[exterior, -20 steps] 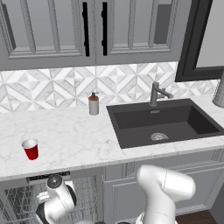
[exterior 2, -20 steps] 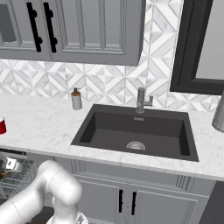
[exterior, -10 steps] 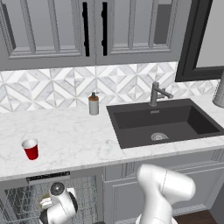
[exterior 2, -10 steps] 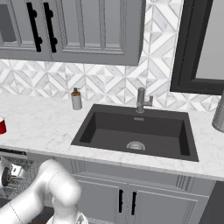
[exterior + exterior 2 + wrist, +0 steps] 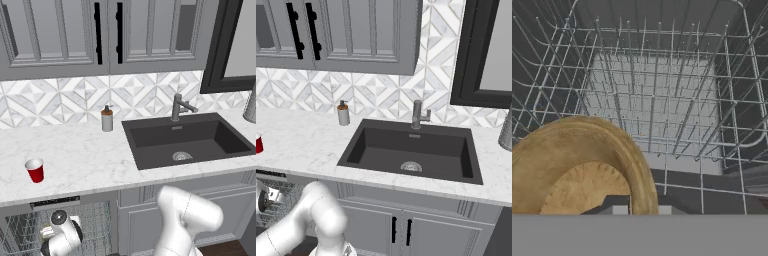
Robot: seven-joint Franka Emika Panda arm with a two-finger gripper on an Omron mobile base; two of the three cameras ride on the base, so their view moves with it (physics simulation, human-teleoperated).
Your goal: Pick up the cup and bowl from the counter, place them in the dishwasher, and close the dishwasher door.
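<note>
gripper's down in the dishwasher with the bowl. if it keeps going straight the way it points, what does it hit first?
Most likely the wire rack of the dishwasher. The gripper, shut on the bowl, points into it; the bowl's rim probably touches first, though depth is unclear.

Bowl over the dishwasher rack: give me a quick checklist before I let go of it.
1. Bowl pinched at its rim by the tool: ok.
2. Bowl above the wire rack: ok, the rack lies under it in the hand view.
3. Bowl already resting on the rack: cannot tell.
4. Rack free of other dishes below the bowl: ok in the part that shows.
5. Dishwasher open: ok, the rack shows under the counter.
6. Cup loaded: not ok, it stands upright on the counter.
</note>
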